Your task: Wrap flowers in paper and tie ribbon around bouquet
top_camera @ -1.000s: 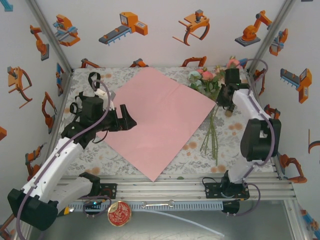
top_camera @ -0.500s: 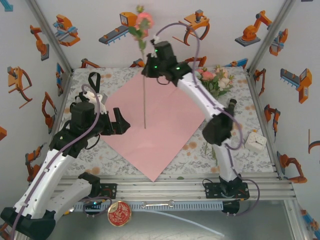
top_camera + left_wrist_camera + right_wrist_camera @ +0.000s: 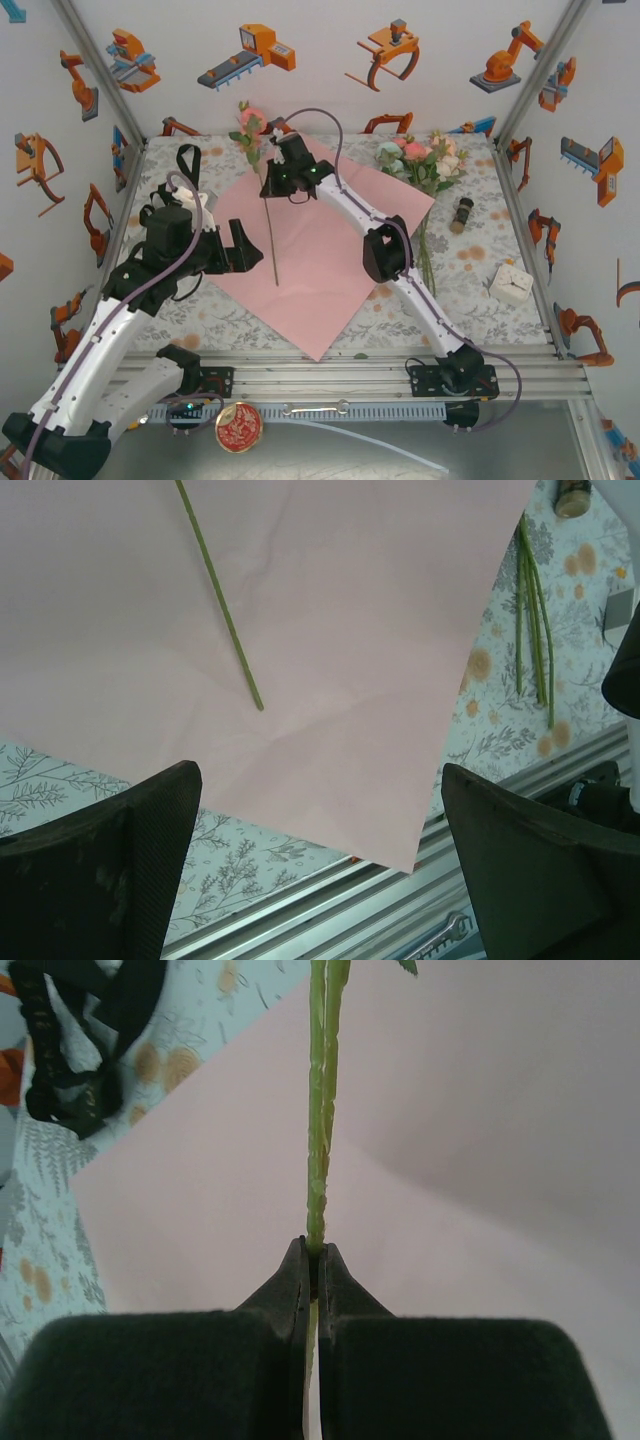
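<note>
**A:** What is the paper like?

**B:** The paper is thin and matte. It lies pink side up as a flat diamond in the middle of the fern-printed tablecloth, with a few soft creases. Its near corner reaches the metal rail.

**A:** And the grippers?

**B:** The right gripper is over the far part of the sheet. Its two dark, wedge-shaped fingers are pinched together on a single rose. The stem is thin, ridged green plastic. The pink head and leaves stand on the far side of the grip, and the bare stem runs nearward over the paper. I cannot tell whether the cut end touches the sheet.

**A:** The left one?

**B:** The left gripper hangs above the paper's left-hand edge with its jaws spread wide and nothing in them. Its fingers are black with a fine woven texture, and the wrist view cuts them off at the bottom.

**A:** The rest?

**B:** The flowers lie at the far right just off the paper, a bunch of pink and white heads with green leaves. Their long stems point nearward, partly hidden behind the right arm. The ribbon is a limp black loop at the far left, on the cloth. I cannot make out any lettering on it.
</note>
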